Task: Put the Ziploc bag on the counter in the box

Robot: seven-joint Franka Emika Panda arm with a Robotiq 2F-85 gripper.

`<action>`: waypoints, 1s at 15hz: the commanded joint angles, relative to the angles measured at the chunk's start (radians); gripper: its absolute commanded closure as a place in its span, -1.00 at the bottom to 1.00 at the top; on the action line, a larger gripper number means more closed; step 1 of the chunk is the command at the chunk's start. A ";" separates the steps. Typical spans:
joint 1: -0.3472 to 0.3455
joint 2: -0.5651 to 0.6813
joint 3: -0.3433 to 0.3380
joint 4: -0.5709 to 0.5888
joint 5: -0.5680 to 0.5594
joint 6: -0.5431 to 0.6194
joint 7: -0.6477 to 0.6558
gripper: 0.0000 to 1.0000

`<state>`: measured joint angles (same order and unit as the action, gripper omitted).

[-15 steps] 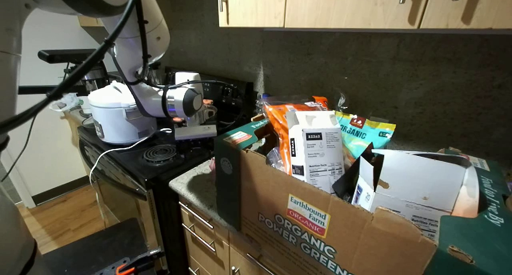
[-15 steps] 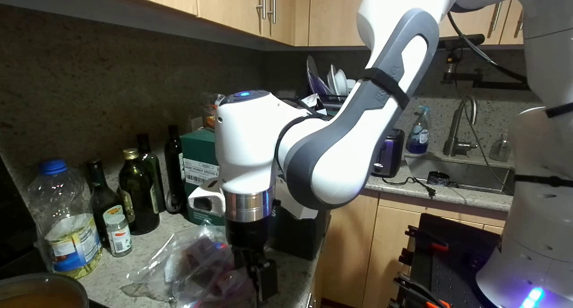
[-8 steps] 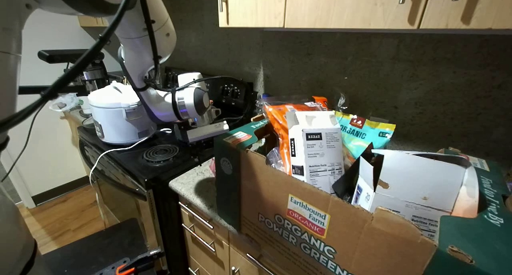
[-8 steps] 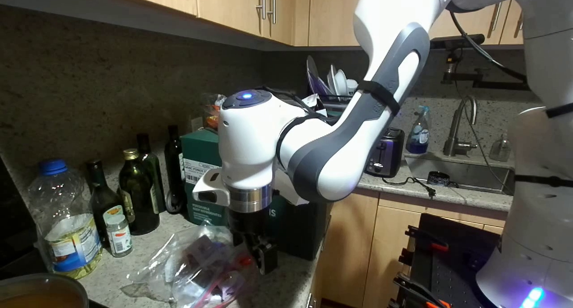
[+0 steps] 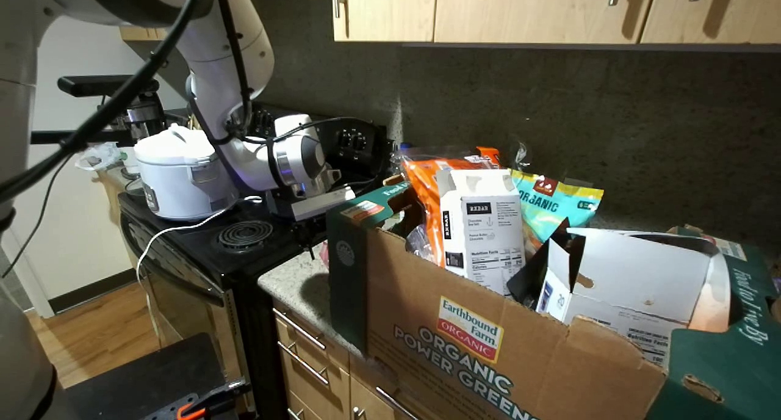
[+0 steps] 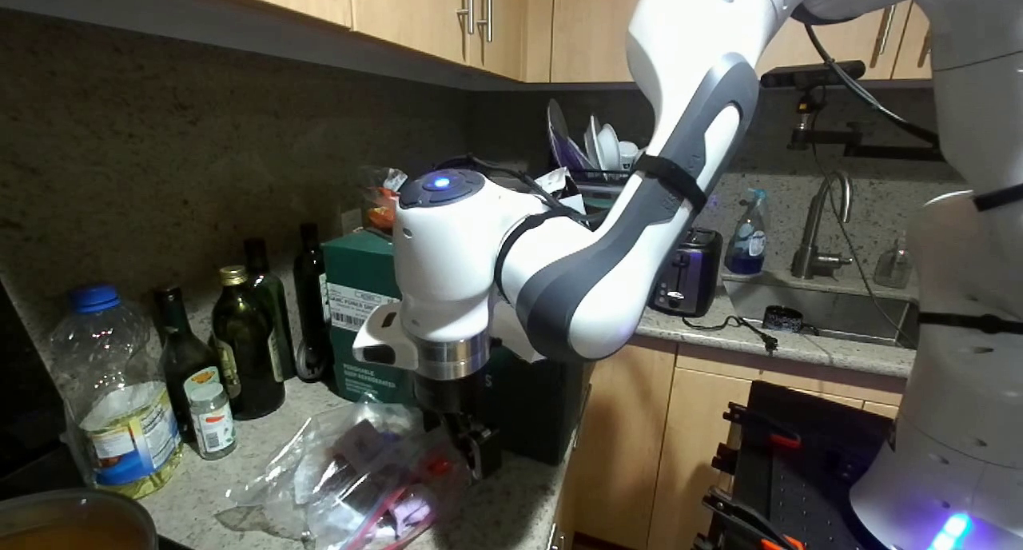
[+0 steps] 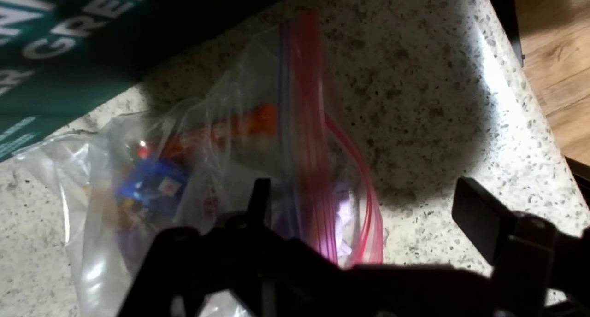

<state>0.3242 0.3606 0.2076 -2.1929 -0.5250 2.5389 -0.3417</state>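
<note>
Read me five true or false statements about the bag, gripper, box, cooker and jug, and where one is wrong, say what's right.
The bag lies on the counter. True.
The gripper is shut on the bag. False: the gripper is open.
The box is empty. False: an RXBAR carton sticks up out of the box.
The cooker stands on the stove. True.
The jug's cap is red. False: the jug's cap is blue.

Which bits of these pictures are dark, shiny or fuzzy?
Wrist view: the gripper is almost a black silhouette, shadow darkens part of the counter, the printed box looks soft, the Ziploc bag has white glints. Both exterior views: the back wall is dim. An exterior view: a light glares on the robot's base.
</note>
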 commanded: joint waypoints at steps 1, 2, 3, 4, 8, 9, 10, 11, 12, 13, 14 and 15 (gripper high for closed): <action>0.025 0.027 -0.032 0.023 -0.101 0.002 0.054 -1.00; 0.026 0.040 -0.033 0.031 -0.126 0.003 0.065 -1.00; 0.030 0.062 -0.033 0.044 -0.153 0.005 0.079 -1.00; 0.034 0.083 -0.034 0.056 -0.178 0.009 0.087 -1.00; 0.043 0.148 -0.032 0.100 -0.237 0.021 0.112 -1.00; 0.046 0.162 -0.036 0.111 -0.253 0.022 0.125 -1.00; 0.048 0.171 -0.039 0.120 -0.267 0.023 0.140 -0.76; 0.050 0.177 -0.042 0.129 -0.281 0.024 0.158 -0.47; 0.051 0.182 -0.043 0.136 -0.294 0.023 0.171 -0.35; 0.051 0.184 -0.045 0.143 -0.305 0.021 0.184 -0.17; 0.052 0.187 -0.046 0.149 -0.318 0.019 0.196 -0.02; 0.052 0.189 -0.048 0.154 -0.330 0.017 0.206 0.15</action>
<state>0.3579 0.5406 0.1811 -2.0622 -0.8128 2.5467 -0.1829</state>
